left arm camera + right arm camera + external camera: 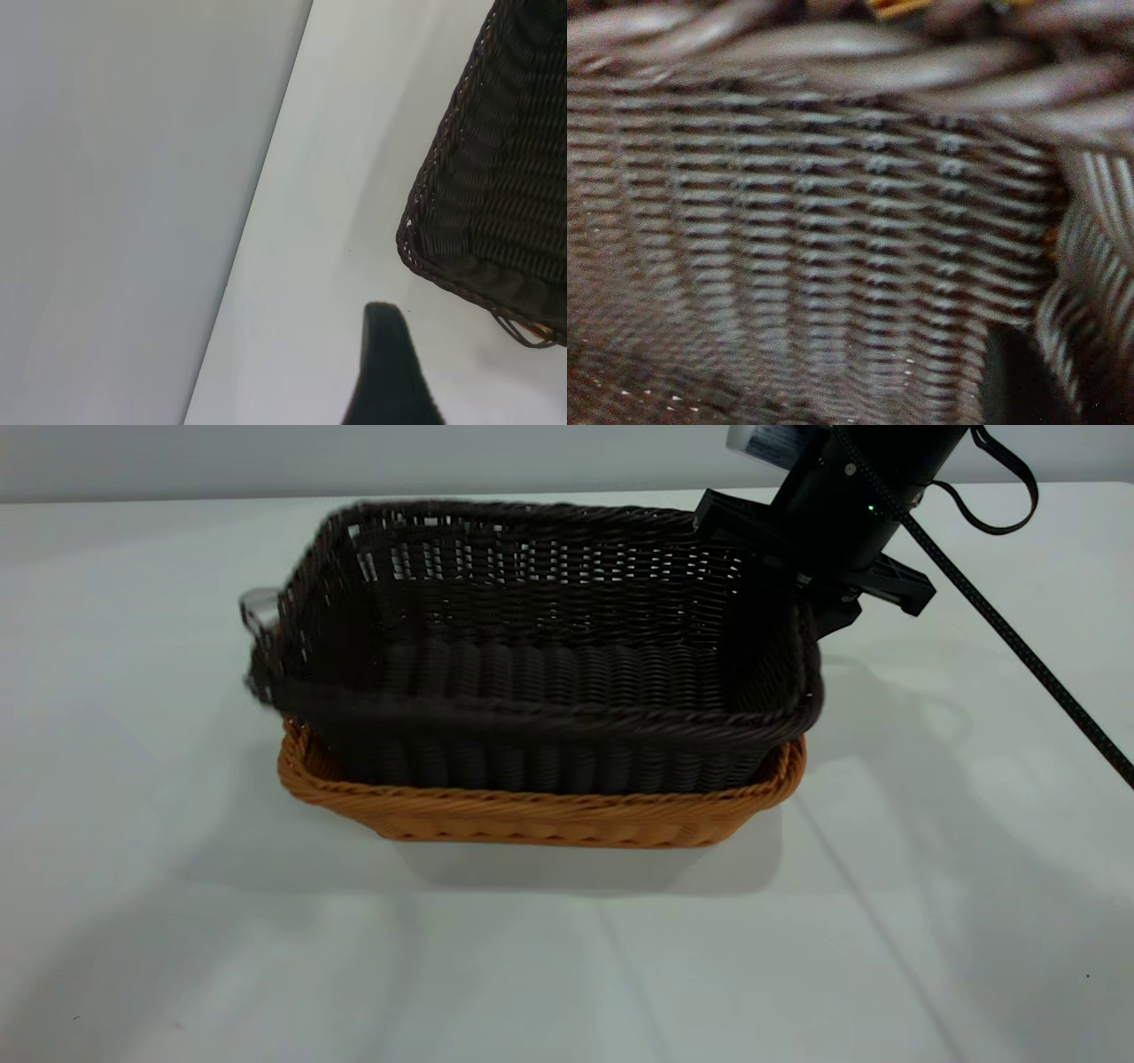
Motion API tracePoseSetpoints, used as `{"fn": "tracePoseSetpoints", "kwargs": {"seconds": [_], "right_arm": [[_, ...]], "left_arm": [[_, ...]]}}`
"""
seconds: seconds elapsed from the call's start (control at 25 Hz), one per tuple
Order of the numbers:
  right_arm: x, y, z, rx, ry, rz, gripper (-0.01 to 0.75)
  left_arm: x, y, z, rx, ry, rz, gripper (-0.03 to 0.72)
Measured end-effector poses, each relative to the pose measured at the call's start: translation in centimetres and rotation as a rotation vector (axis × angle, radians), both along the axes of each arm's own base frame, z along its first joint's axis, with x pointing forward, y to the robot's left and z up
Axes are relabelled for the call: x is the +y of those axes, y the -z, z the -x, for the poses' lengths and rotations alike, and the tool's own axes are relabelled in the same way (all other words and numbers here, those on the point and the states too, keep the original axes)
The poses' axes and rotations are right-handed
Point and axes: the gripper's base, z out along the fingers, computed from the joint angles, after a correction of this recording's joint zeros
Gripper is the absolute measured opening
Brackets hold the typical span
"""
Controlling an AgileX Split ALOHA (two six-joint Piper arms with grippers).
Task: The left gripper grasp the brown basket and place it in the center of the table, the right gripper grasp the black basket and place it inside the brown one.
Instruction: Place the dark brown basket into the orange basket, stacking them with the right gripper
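Observation:
The brown basket point(549, 819) stands on the table point(177, 921) near its middle. The black basket point(549, 664) sits partly inside it, tilted, with its far side raised and its near rim just above the brown rim. My right gripper point(808, 615) is opening at the black basket's right end. Its right wrist view is filled by dark weave point(833, 230), with one dark finger point(1014, 376) against it. My left gripper point(383, 363) is over bare table, apart from a corner of the black basket point(496, 204). It holds nothing.
A small silvery part point(258, 609) shows behind the black basket's left end. The right arm's black cable point(1019, 646) slants down across the table at the right. A grey wall point(124, 212) rises behind the table's far edge.

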Motion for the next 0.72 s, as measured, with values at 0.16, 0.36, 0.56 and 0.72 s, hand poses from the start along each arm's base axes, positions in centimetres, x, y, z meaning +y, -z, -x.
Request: {"fn": "tracePoseSetpoints", "kwargs": {"seconds": [0.16,0.36,0.56,0.72], "right_arm": [[0.5,-0.1,0.2,-0.013,-0.057,-0.011,0.346],[0.7,-1.5,0.9,-0.003,-0.160,-0.030,0.531],[0.0,-5.6,1.0,-0.102,-0.248,0.038,0.581],[-1.0,-8.7,1.5,-0.142,-0.276,0.127,0.584]], "left_arm": [[0.0,0.0,0.0,0.000,0.000,0.000,0.436],[0.0,0.0,0.0,0.000,0.000,0.000,0.436],[0.0,0.0,0.0,0.000,0.000,0.000,0.436],[0.0,0.0,0.0,0.004,-0.001,-0.001,0.436]]}}
